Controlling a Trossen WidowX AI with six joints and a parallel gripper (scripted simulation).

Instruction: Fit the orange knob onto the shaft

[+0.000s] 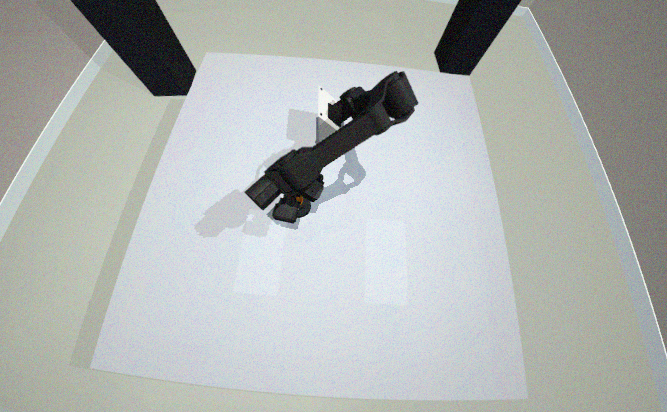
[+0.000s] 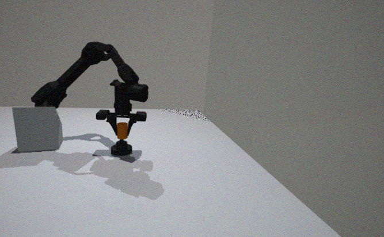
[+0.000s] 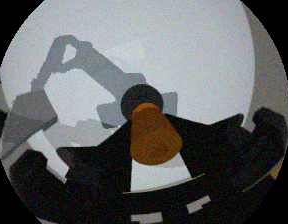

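Observation:
The orange knob [image 1: 299, 200] [image 2: 122, 130] [image 3: 154, 137] is upright between the fingers of my gripper [image 2: 122, 133], which is shut on it. The dark round pedestal [image 2: 121, 149] [image 3: 141, 98] stands on the table directly below the knob. In the exterior view the knob's lower end is at the top of the short dark shaft [image 2: 121, 141], above the pedestal's wide base. Whether the shaft's tip is inside the hole cannot be told. The shaft's flat side and the knob's hole are hidden. In the top view the arm hides most of the knob and pedestal.
A grey box-like block [image 2: 37, 129] [image 3: 32, 117] stands beside the arm's base, left of the pedestal in the exterior view. Two black posts [image 1: 138, 46] [image 1: 471, 38] stand at the far side of the white table top [image 1: 325, 332]. Arm shadows fall around the pedestal.

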